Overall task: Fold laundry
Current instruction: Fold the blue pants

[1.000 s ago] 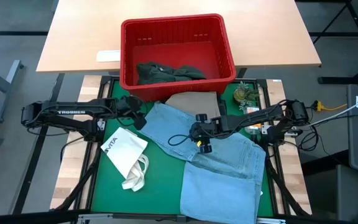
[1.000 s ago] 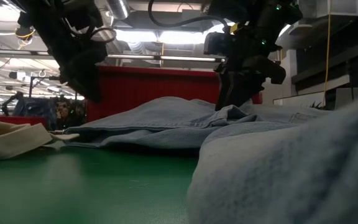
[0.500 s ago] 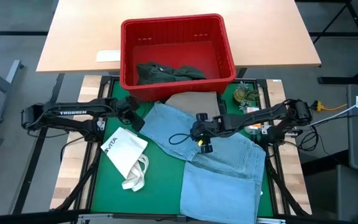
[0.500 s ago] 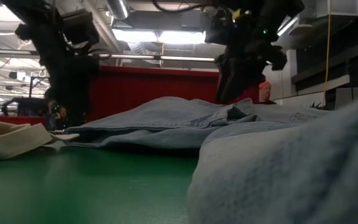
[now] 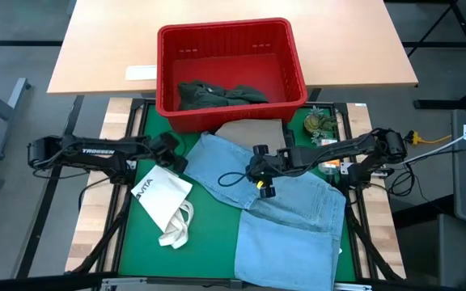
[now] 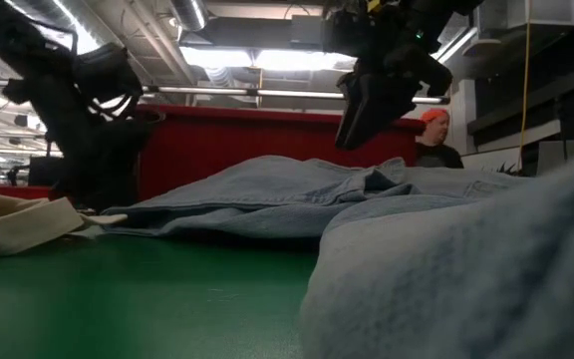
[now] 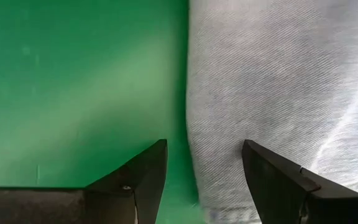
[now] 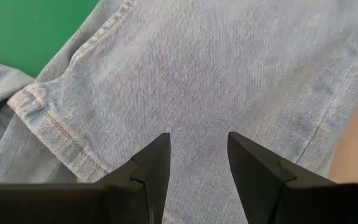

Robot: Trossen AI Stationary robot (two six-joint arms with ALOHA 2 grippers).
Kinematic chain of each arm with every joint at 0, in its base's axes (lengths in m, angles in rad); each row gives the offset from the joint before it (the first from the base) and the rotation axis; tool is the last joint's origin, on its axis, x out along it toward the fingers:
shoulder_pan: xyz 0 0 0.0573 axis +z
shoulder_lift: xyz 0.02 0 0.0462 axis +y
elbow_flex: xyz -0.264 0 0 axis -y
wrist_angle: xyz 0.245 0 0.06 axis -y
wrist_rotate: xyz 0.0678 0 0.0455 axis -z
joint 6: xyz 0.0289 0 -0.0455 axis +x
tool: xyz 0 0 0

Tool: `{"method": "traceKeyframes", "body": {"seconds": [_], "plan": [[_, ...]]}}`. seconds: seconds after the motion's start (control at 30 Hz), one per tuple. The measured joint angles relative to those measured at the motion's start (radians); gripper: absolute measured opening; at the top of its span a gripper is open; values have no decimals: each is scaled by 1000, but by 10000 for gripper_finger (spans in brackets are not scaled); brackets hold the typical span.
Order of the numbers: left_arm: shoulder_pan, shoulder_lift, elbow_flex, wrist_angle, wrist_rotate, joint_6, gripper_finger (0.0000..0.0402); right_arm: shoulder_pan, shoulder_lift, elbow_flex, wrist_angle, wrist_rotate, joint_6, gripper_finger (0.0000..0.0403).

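While your right gripper hangs with jaws apart directly over the light blue jeans — nothing held — their length runs away from the red basket; your left gripper, also spread, waits at their left edge.
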Motion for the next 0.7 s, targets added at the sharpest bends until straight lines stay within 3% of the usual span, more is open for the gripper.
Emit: {"method": "traceKeyframes", "body": {"seconds": [0.37, 0.7], "plan": [[0, -5, -104, 116, 22, -91, 184, 0, 0, 0, -1, 1, 0, 161], [0, -2, -119, 195, 56, -95, 46, 0, 0, 0, -1, 1, -23, 161]]}}
